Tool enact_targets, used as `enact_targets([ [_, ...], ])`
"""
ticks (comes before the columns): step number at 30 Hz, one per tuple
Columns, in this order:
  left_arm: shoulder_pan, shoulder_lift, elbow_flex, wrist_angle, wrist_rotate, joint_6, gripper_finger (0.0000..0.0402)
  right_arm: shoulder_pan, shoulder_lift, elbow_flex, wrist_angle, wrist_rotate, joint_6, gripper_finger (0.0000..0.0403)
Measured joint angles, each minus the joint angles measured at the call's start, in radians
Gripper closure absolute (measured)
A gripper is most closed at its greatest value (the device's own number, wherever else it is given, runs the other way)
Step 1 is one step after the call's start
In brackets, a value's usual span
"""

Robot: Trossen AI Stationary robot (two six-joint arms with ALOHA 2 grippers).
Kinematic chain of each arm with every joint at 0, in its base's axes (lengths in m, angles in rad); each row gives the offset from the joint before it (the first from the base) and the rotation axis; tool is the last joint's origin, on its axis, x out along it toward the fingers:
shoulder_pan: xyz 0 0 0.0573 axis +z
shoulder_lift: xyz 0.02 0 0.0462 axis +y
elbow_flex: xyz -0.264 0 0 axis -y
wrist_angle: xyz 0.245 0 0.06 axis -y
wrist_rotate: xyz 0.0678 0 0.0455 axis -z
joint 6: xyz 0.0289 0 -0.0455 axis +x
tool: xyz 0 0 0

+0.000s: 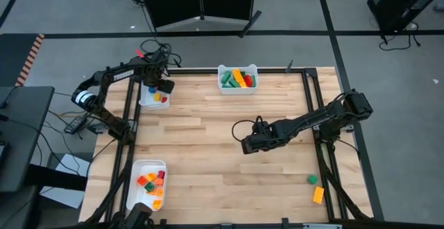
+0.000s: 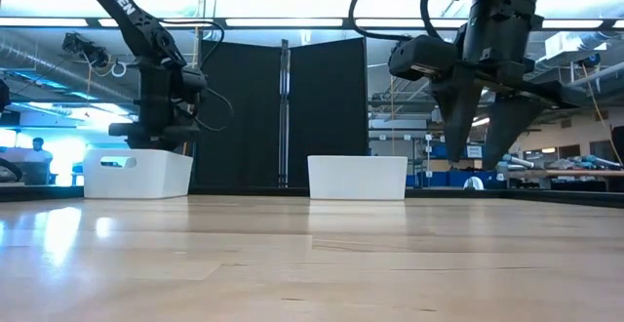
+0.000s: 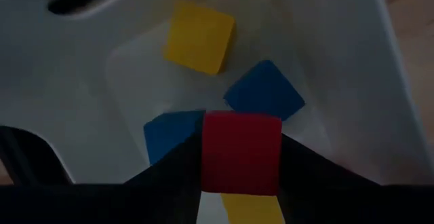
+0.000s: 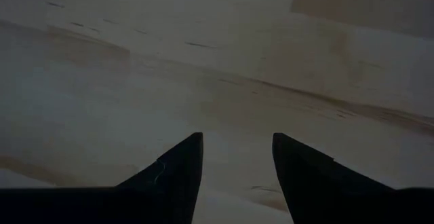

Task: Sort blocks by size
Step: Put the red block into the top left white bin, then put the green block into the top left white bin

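Red block point(image 3: 241, 153) between left claw point(image 3: 241, 176) fingers, over tray point(image 3: 380, 81).

A small red block point(image 3: 241, 153) sits between the two dark fingers point(image 3: 169, 173) of the left arm, over a white tray point(image 1: 144, 98) at the far left of the counter. Under it in that tray lie two blue blocks point(image 3: 264, 96) and two yellow blocks point(image 3: 199, 36), flat and close together. A white tray point(image 1: 236, 69) at the far middle holds bigger green, yellow, orange and red blocks point(image 1: 239, 80), packed tight. A tray point(image 1: 137, 187) at the near left holds orange, red and yellow blocks point(image 1: 152, 182). Near the right front corner, a small green block point(image 1: 312, 179) lies on the bare wood just beside a longer orange block point(image 1: 318, 195).
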Motion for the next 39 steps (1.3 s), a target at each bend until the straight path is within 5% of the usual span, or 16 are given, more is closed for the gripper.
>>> enact_targets([
  [16,0.0,0.0,0.0,0.002,-0.043,0.042,0.0155,-0.005,0.0,0.0,0.0,0.0,-0.017,0.0213],
  [32,-0.028,-0.011,0.257,-0.275,-0.045,0.087,0.0151,-0.028,0.0,0.0,-0.045,-0.007,-0.009,0.0213],
  [39,-0.129,-0.098,0.308,-0.282,-0.045,0.067,0.0151,-0.002,0.0,0.0,-0.065,-0.112,-0.158,0.0213],
])
